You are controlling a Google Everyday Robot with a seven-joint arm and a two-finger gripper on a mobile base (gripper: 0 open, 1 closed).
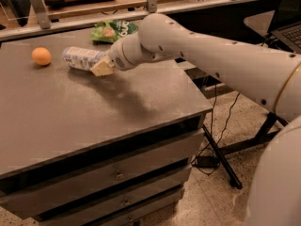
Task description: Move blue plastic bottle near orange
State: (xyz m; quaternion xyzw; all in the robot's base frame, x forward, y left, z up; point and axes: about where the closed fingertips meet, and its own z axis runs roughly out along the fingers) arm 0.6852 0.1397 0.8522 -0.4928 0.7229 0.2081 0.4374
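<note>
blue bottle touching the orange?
Apart. The camera view shows a strip of bare table between the blue plastic bottle and the orange. The gripper holds the bottle's end away from the orange.
</note>
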